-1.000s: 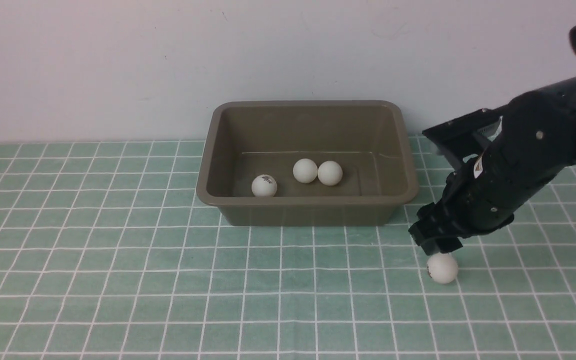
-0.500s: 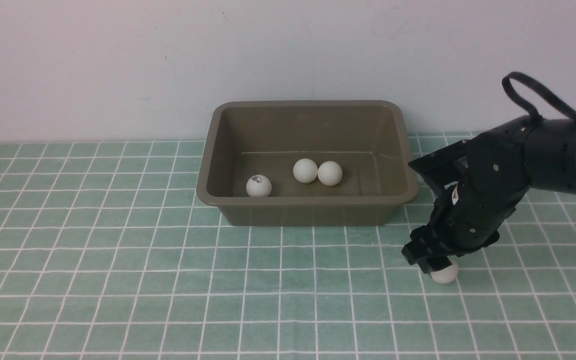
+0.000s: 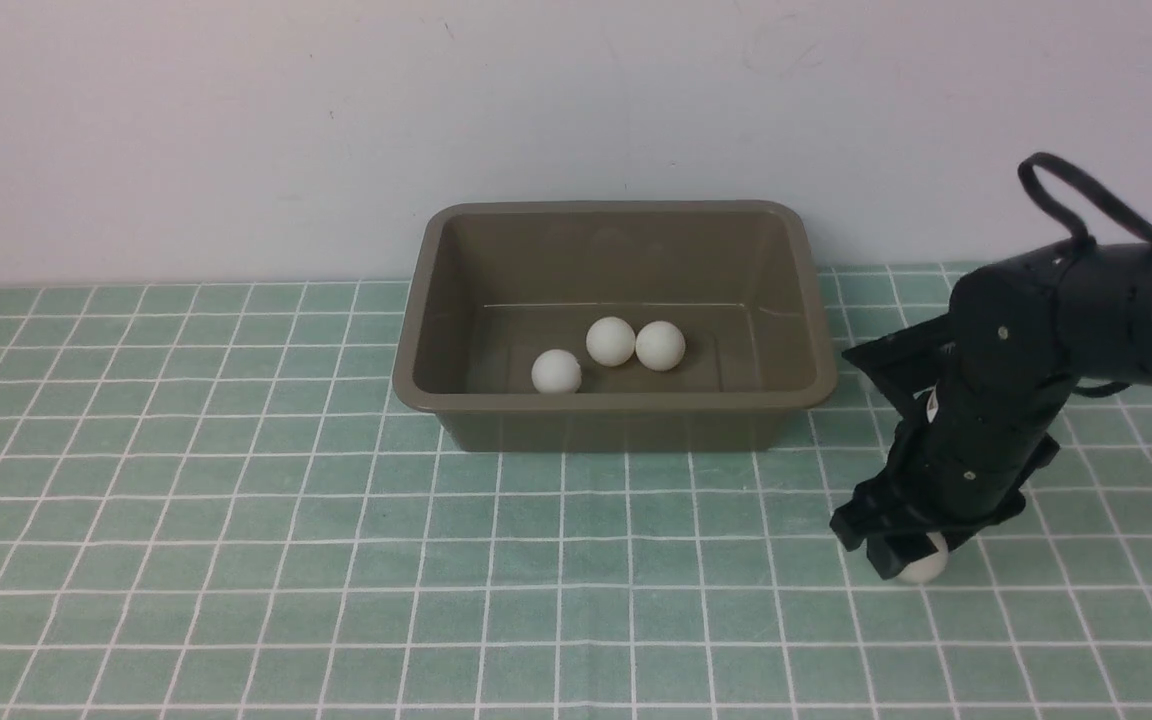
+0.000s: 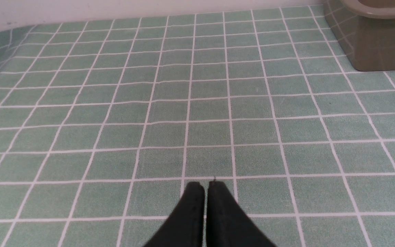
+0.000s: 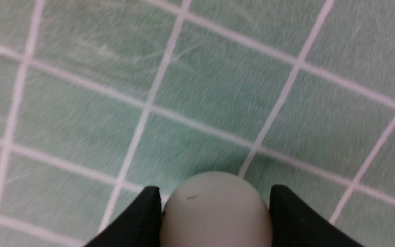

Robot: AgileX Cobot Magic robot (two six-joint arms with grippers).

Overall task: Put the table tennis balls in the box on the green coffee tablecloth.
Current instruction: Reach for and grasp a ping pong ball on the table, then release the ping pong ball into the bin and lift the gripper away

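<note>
1. One smooth, matte white table tennis ball point(image 5: 216, 216) sits between the fingertips of your black right gripper point(image 5: 215, 206); both fingers meet its sides, clamped on it. A small dark mark shows on its surface.
2. In the front view you see that ball low over the right part of the teal-green tablecloth with thin white grid lines point(image 3: 336, 600), outside the box. Whether it touches the cloth, you cannot tell.
3. Your right arm point(image 3: 1116, 310) reaches in from the right edge, its gripper tilted down toward the cloth.
4. Forward and to the left of that gripper stands the olive-brown plastic box with rounded corners and flared rim point(image 3: 616, 402), upright on the cloth.
5. Inside it you have three more white balls: a right-hand pair point(image 3: 635, 344) side by side, and a single ball point(image 3: 556, 371) left of them, nearer the front wall.
6. Your black left gripper point(image 4: 206, 206) has its fingers together, over the cloth.
7. Behind the cloth rises a pale, scuffed wall point(image 3: 236, 130).
</note>
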